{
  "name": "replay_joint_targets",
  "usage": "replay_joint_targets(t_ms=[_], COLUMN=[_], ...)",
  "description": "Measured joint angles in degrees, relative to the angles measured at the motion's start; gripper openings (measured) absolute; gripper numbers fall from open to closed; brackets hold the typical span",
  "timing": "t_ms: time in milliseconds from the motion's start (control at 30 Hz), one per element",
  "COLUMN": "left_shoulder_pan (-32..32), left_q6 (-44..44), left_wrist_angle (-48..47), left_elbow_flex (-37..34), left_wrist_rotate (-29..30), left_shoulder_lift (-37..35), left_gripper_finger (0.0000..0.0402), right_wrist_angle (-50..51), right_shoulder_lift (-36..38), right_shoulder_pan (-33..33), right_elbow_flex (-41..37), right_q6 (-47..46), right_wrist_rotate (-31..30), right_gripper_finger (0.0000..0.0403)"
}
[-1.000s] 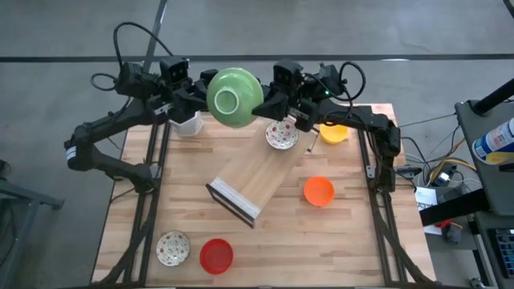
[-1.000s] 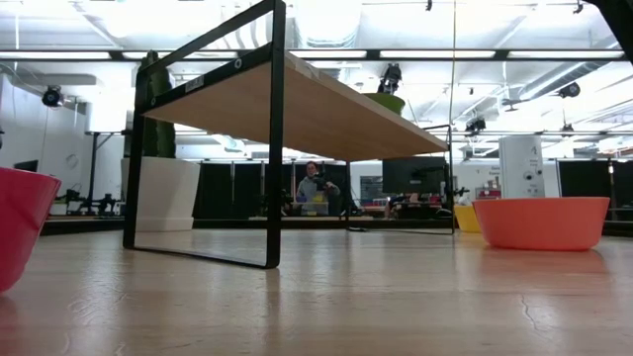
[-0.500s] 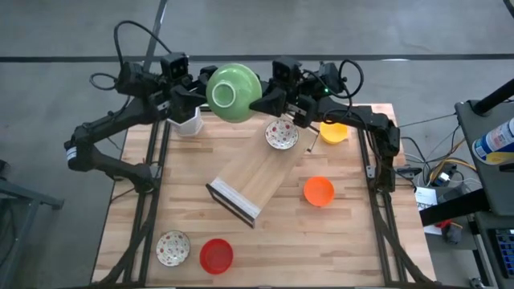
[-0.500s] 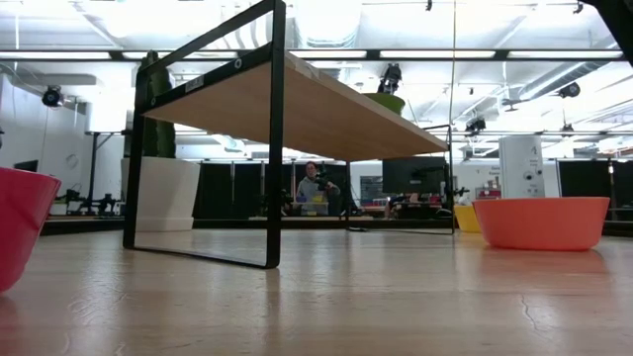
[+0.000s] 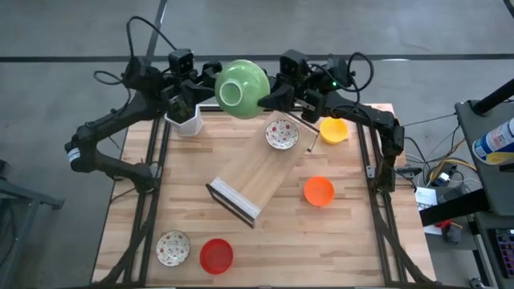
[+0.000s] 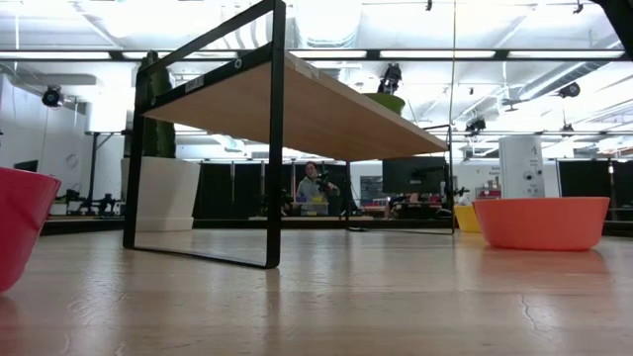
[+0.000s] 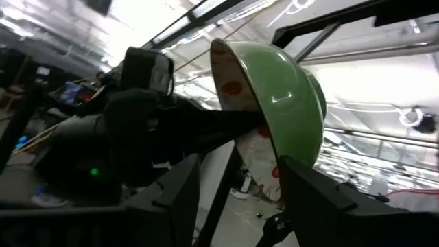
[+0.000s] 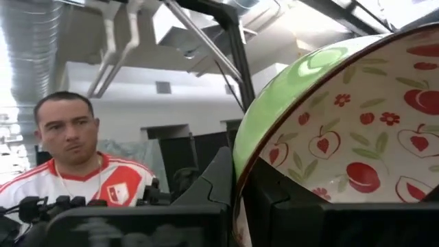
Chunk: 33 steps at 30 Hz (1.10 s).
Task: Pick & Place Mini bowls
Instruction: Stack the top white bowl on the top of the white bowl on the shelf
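A large green bowl (image 5: 241, 87), white with red fruit prints inside (image 8: 357, 158), hangs on its side above the table's far edge. My right gripper (image 5: 269, 98) is shut on its rim. My left gripper (image 5: 207, 88) is open just left of the bowl. In the left wrist view its fingers stand apart below the bowl (image 7: 274, 103), off it. The mini bowls: a white patterned one (image 5: 281, 133) rests on the wooden shelf, and on the table rest a yellow one (image 5: 334, 130), an orange one (image 5: 319, 191), a red one (image 5: 215, 255) and another white patterned one (image 5: 173, 247). My right gripper pinches the green bowl's rim (image 8: 236, 180), one finger (image 8: 216, 178) on the green outside and the other against the patterned inside. The fingers come from the table's right, slanting upward. The bowl is lifted clear and tipped on its side, its foot facing up and left.
A wooden shelf with a dark frame (image 5: 245, 186) stands askew mid-table. A white pot with a cactus (image 5: 186, 122) stands at the far left, right under my left arm. A person (image 8: 75, 158) stands beyond the table's far side.
My left gripper has opened, let go of the green bowl and moved toward the table's far edge. The bowl stays in my right gripper and has gone a little toward the far edge with it.
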<state>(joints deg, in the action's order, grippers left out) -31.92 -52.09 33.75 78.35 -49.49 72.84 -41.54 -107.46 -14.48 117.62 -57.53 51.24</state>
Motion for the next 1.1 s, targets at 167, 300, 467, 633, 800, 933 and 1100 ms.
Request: replay_joint_targets(t_ms=[167, 300, 467, 633, 800, 933, 1100], left_shoulder_pan=[-2.26, -3.7, -5.25, -5.18, -5.32, -5.67, -5.96], left_q6=[0.56, -0.39, -0.62, -1.89, -3.48, -5.29, -8.29], left_wrist_angle=[-0.96, -2.15, -4.21, -5.08, -5.68, -5.43, -5.76], left_elbow_flex=[-1.74, -4.31, -7.41, -10.13, -12.91, -14.39, -16.04], left_wrist_rotate=[-2.36, -4.02, -4.36, -4.46, -4.88, -5.05, -4.87], left_shoulder_lift=[0.17, 0.32, -0.06, -0.05, -0.08, -0.51, -0.86], left_gripper_finger=[0.0186, 0.0186, 0.0186, 0.0186, 0.0186, 0.0186, 0.0186], right_wrist_angle=[6.27, 12.06, 27.12, 46.3, 62.5, 75.29, 88.44], right_shoulder_lift=[0.75, 1.63, 3.99, 6.85, 10.28, 12.06, 13.69], right_shoulder_pan=[0.41, -0.11, -1.12, -2.1, -2.66, -3.0, -3.25], right_elbow_flex=[0.03, 0.04, 0.11, 0.11, 0.11, 0.11, 0.11], right_q6=[1.6, 3.03, 8.37, 15.34, 21.77, 26.08, 31.43], right_wrist_rotate=[2.46, 3.18, 3.05, 2.73, 1.29, -2.24, -9.3], right_gripper_finger=[0.0011, 0.0011, 0.0011, 0.0011, 0.0011, 0.0011, 0.0011])
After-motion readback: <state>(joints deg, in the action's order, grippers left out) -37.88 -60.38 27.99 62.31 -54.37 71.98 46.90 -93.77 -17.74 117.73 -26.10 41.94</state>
